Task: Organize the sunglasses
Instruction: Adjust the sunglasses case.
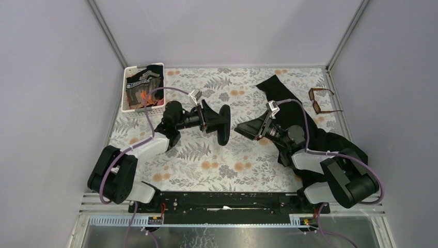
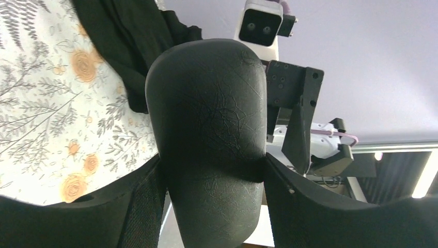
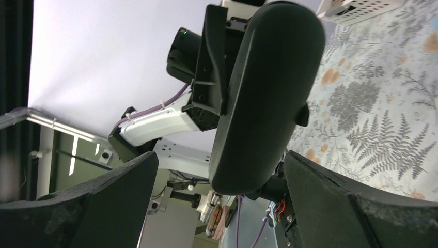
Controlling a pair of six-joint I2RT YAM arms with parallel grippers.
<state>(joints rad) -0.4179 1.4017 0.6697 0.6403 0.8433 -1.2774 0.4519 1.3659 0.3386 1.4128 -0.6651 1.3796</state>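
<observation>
Nearest the arm bases, the left gripper (image 1: 216,122) is clamping the black glasses case (image 1: 223,132) across its middle and holding it up off the table (image 1: 232,165). The right gripper (image 1: 243,129) is hovering just beside the case, facing it, with its 2 fingers spread wide and gripping nothing. The sunglasses (image 1: 321,101) are lying well beyond the right gripper and off to its right, on the flowered table just past a black cloth (image 1: 276,88), near the far right corner. I am judging this 1 pair to be light, thin-framed and easy to bend or scratch. A gentle pinch at the bridge or across the frame's top bar is therefore looking safest, keeping off the lenses and slim arms. Far beyond the left gripper, to its left, a white basket (image 1: 135,108) is sitting.
</observation>
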